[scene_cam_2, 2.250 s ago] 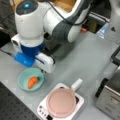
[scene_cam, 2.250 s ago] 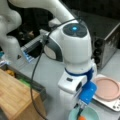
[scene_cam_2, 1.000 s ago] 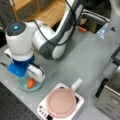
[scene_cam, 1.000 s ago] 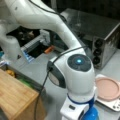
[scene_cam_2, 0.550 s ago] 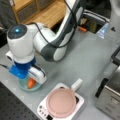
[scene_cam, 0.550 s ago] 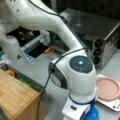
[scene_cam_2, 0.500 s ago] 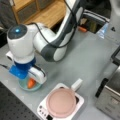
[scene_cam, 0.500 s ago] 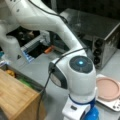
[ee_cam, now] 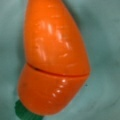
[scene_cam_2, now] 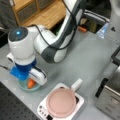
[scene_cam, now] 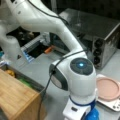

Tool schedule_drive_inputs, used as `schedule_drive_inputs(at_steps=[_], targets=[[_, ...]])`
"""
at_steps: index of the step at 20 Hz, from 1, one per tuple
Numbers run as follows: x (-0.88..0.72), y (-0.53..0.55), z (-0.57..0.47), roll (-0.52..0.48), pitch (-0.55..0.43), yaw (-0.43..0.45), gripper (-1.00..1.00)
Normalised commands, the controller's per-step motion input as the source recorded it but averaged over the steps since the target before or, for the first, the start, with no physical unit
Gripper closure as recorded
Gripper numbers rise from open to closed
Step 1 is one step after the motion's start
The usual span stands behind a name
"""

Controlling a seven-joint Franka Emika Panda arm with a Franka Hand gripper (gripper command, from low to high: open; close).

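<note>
Right, the arm (scene_cam_2: 52, 47) is folded low over the table's near edge, and its gripper (scene_cam_2: 30, 80) hangs straight down into the little teal bowl (scene_cam_2: 23, 87) at a front view's bottom left. Lying in that bowl is the toy carrot (scene_cam_2: 31, 83), directly under the wrist. From the wrist view the carrot (ee_cam: 53, 60) fills almost everything: orange, glossy, split by a seam across its body, with the green stub at the bottom left and the narrow tip running off the top. So its long axis runs nearly up and down in that view, leaning a touch to the right at the top, and the teal of the bowl (ee_cam: 105, 37) shows on either side. No fingers show in there, and the white wrist block hides them from outside, so whether the gripper is spread or closed I cannot tell. Just beside the bowl, toward a front view's right, sits the white cooker (scene_cam_2: 80, 100) with its pink pan (scene_cam_2: 61, 102). In a front view the gripper (scene_cam: 90, 116) barely shows at the bottom, the oven (scene_cam: 100, 32) behind.
</note>
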Motion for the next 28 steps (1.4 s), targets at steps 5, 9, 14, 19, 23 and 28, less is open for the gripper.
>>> schedule_drive_inputs(at_steps=[5, 9, 14, 19, 23, 28], targets=[[0.05, 0.07, -0.10, 0.037, -0.083, 0.018, -1.00], [0.02, 0.08, -0.07, 0.044, -0.076, 0.001, -1.00], [0.01, 0.08, -0.11, 0.050, -0.072, -0.013, -1.00], [-0.01, 0.05, -0.14, 0.055, -0.082, -0.010, -1.00], [-0.02, 0.03, -0.17, 0.069, -0.075, -0.004, -1.00], [-0.04, 0.03, -0.25, 0.088, -0.078, -0.005, -1.00]])
